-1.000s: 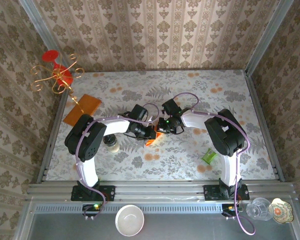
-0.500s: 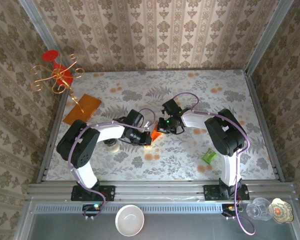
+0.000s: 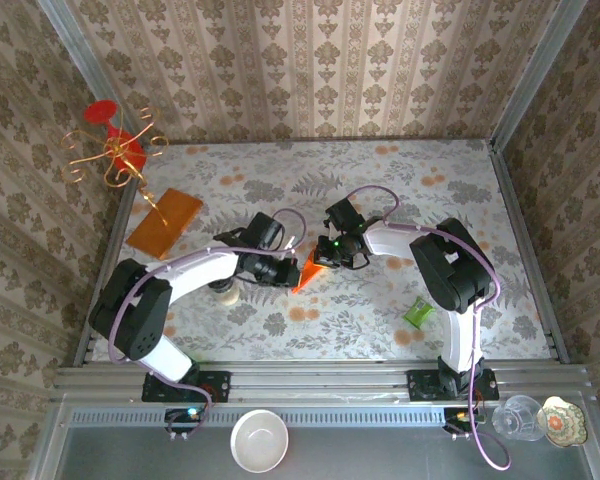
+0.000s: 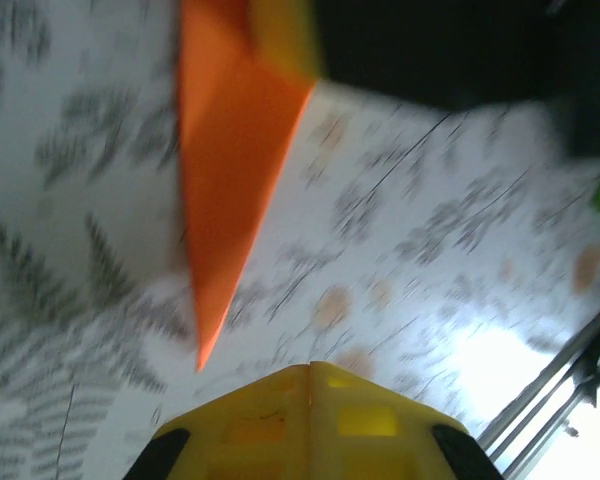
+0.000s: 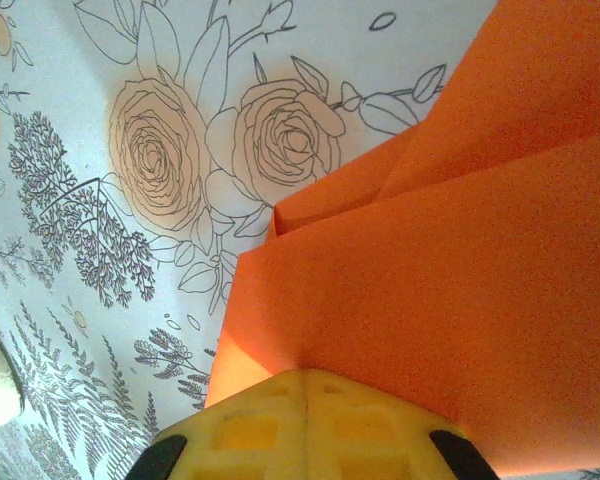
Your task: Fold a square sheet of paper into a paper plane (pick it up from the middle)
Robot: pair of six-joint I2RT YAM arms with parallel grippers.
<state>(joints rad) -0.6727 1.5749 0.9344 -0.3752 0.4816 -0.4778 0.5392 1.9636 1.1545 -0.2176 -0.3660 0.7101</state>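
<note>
The square sheet of paper (image 3: 305, 273) is folded into a narrow bright orange triangle near the table's middle, its point toward the near left. In the right wrist view it appears as stacked creased layers (image 5: 460, 250). My right gripper (image 3: 324, 261) is shut, and its yellow tips (image 5: 305, 385) rest on the paper's upper layer; no paper shows between them. My left gripper (image 3: 286, 272) is shut and holds nothing, just left of the paper. In the blurred left wrist view, its jaws (image 4: 312, 375) sit short of the paper's point (image 4: 225, 200).
A duller amber sheet (image 3: 163, 222) lies at the far left beside a gold wire stand with red parts (image 3: 115, 150). A cream jar (image 3: 225, 290) sits under the left arm, and a green item (image 3: 417, 313) lies near the right arm. A white bowl (image 3: 259, 440) sits below the rail.
The left arm's elbow has swung out to the left and its gripper has drawn back off the paper. The paper now shows as a longer triangle. The right gripper has barely moved.
</note>
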